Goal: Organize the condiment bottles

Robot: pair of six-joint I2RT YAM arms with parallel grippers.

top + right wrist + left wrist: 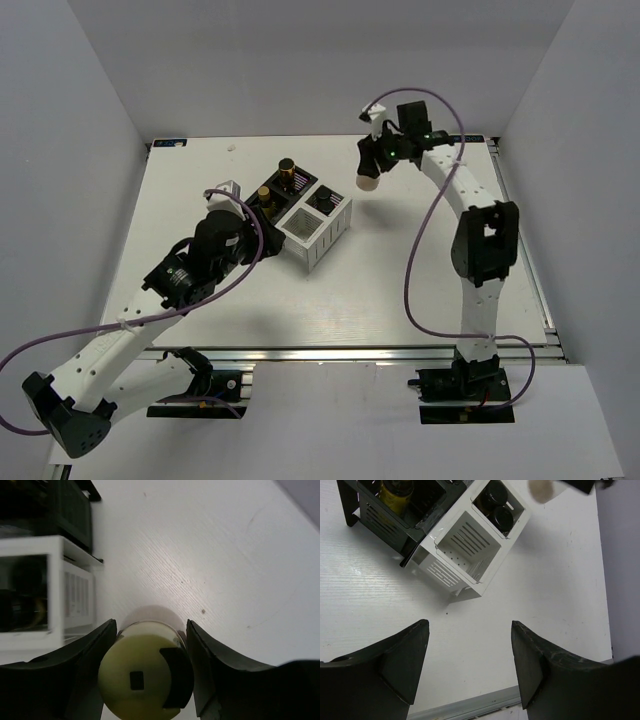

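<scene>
Fingers [90, 665] of your right gripper [150, 630] clamp the cream jar [145, 675] at two o'clock of the white box [325, 240], probably bound for its empty cell, while your left gripper [470, 625] gapes wide, holding nothing.

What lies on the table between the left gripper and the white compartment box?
Nothing. In the left wrist view the table between the left gripper and the white compartment box is bare, apart from one tiny dark speck.

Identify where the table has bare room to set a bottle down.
Free: the table stretch from the white box to the near edge; also that box's empty compartment. Crowded: beside the boxes, where the left pincer hovers and the right pincer grips the cream jar.
</scene>
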